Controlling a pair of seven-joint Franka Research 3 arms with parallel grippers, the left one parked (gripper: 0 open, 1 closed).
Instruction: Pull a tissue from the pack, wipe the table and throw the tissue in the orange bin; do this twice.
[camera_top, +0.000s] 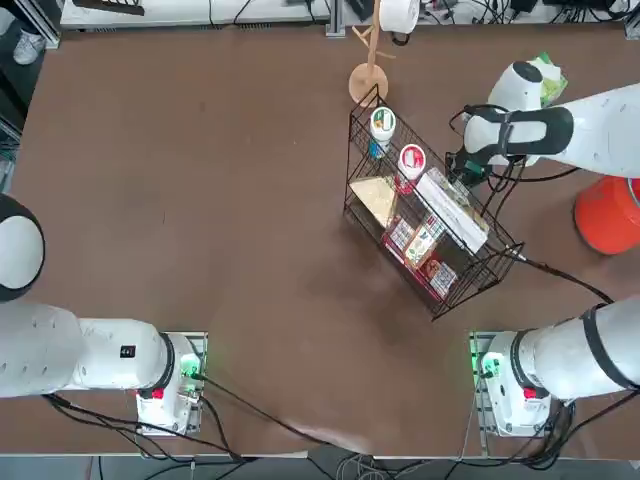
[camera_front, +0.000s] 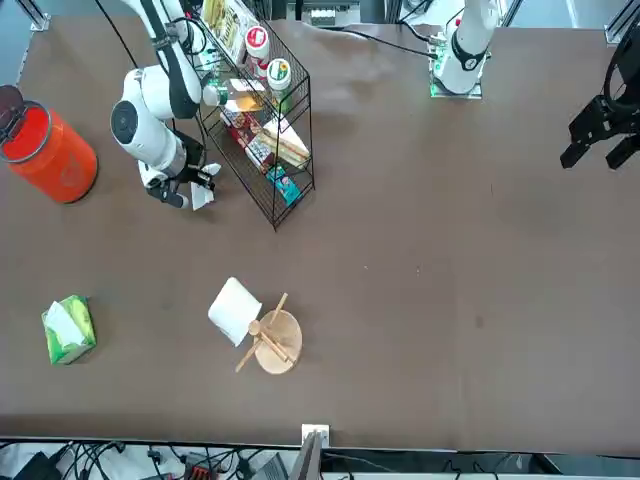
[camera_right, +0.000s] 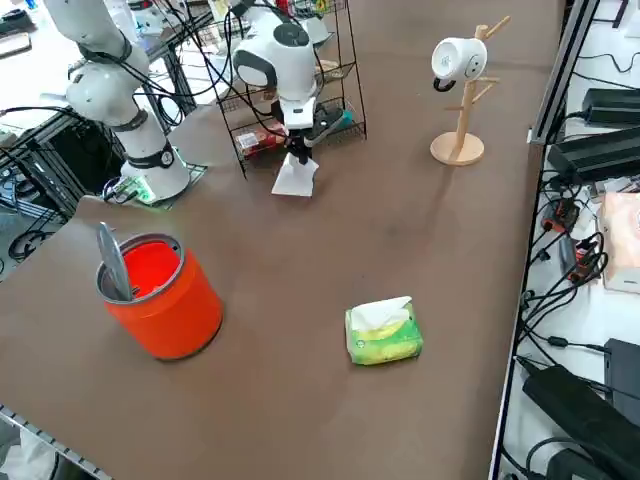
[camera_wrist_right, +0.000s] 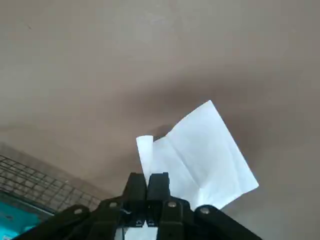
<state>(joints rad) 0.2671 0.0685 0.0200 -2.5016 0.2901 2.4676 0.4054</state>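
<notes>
**R gripper clamped on tissue beside wire basket**

Right gripper (camera_wrist_right: 146, 186) fingers fully closed – pinching a white tissue (camera_right: 295, 176) by its top edge, sheet hanging down to the table (camera_right: 420, 250). Position: just beside black wire basket (camera_right: 335, 100). Pack (camera_right: 383, 333) lies well apart from gripper; orange bin (camera_right: 160, 295) likewise, near table edge – lid up.
</notes>
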